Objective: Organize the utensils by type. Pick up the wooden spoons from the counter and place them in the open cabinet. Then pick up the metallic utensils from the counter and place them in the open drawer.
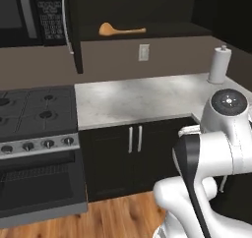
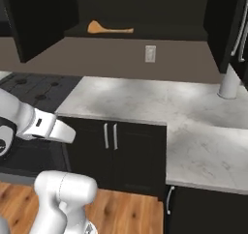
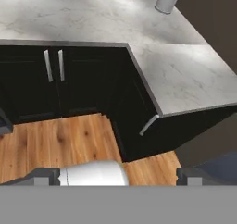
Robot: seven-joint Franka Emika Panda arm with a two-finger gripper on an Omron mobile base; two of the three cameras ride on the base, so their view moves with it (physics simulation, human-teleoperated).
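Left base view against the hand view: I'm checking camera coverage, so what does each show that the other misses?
Left base view alone: the stove, a wooden spoon lying in the open cabinet, and a wall outlet. Hand view alone: the open gripper held over the wooden floor. Shared: the marble counter, the black base cabinets with silver handles, and the paper towel roll.

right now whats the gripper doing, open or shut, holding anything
Gripper: open wide, holding nothing, facing the counter corner.
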